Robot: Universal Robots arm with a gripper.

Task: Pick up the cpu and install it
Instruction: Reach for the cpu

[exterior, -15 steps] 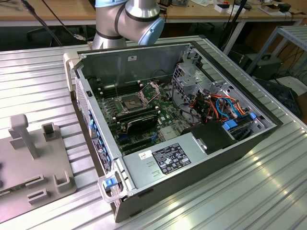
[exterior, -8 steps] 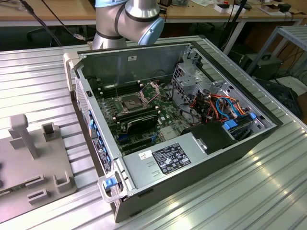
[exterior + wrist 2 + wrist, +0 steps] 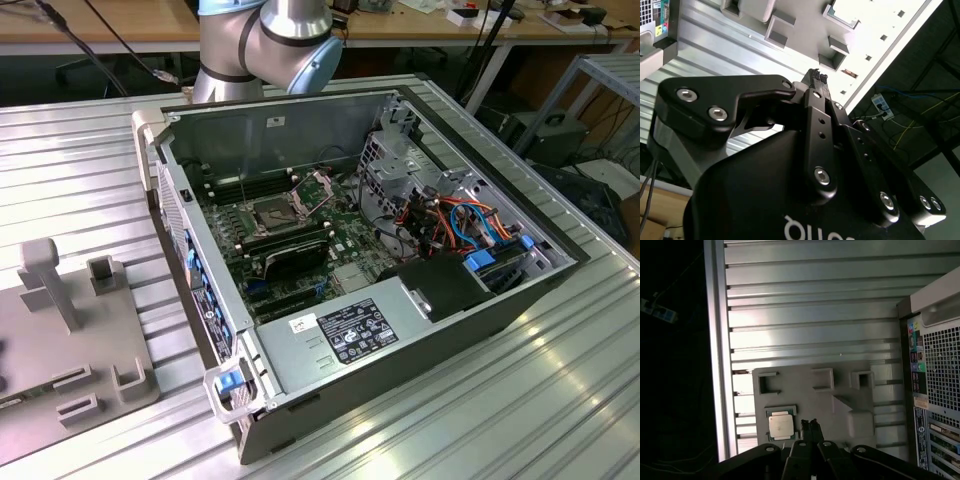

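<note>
The cpu, a small square chip with a dull silver top, lies flat in a square pocket of the grey holder plate in the first wrist view. My gripper hovers above the plate just beside the cpu, apart from it. Its two black fingers are shut with nothing between them, and the second wrist view shows the gripper the same way. In the exterior view the dark square socket sits on the motherboard inside the open computer case, with its metal frame hinged up.
The grey holder plate with upright posts lies on the ribbed aluminium table at the exterior view's left, beside the case. Cables and drive bays crowd the case's far side. The table edge runs close to the plate.
</note>
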